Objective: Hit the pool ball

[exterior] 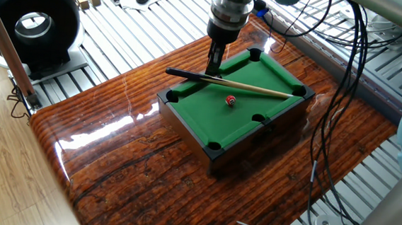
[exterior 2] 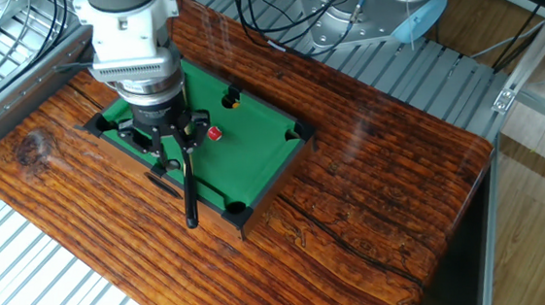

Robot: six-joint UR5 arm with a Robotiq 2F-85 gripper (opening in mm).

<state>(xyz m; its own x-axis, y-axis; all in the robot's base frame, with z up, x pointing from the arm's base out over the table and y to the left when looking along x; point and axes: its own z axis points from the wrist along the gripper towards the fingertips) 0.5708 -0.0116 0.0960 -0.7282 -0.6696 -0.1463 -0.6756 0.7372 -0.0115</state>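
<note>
The pool ball (exterior: 230,100) is a tiny red ball on the green felt of the mini pool table (exterior: 187,106). It also shows in the other fixed view (exterior 2: 215,134). A thin wooden cue stick (exterior: 249,87) with a black butt lies across the table's rails and also shows in the other fixed view (exterior 2: 188,183). My gripper (exterior: 215,69) points straight down at the butt half of the cue. It is to the left of the ball. In the other fixed view my gripper (exterior 2: 177,150) is open, with one finger over the cue and the other to its left.
The pool table stands on a glossy wooden tabletop (exterior: 134,157). A second ball (exterior 2: 231,100) sits near a far pocket. A black round device (exterior: 33,23) stands at the left. Cables (exterior: 338,79) hang at the right, and slatted metal surrounds the wood.
</note>
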